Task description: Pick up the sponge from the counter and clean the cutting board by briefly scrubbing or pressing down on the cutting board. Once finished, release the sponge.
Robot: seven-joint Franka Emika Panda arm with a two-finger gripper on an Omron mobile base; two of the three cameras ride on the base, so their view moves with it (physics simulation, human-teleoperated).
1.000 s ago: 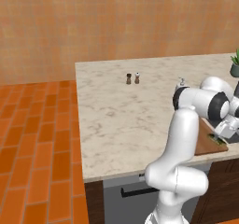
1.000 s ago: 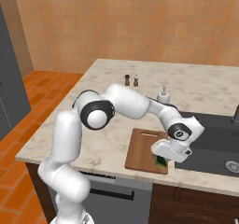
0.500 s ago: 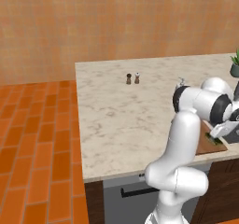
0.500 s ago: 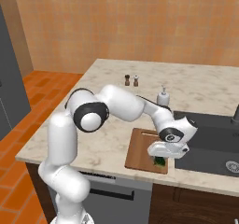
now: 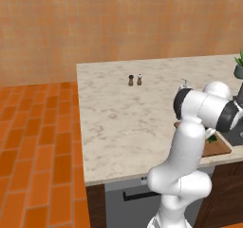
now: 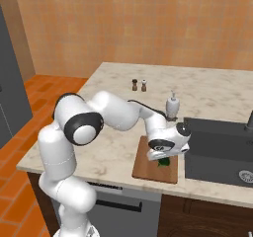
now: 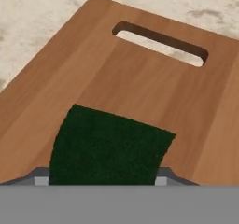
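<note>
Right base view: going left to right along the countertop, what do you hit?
Dark brown pepper shaker → white salt shaker → flat reddish-brown wooden cutting board → white soap dispenser bottle → dark grey sink basin.

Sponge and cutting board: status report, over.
Gripper low over the board, jaws closed on the sponge. Sponge held in the gripper at cutting board. Nothing in the way.
</note>
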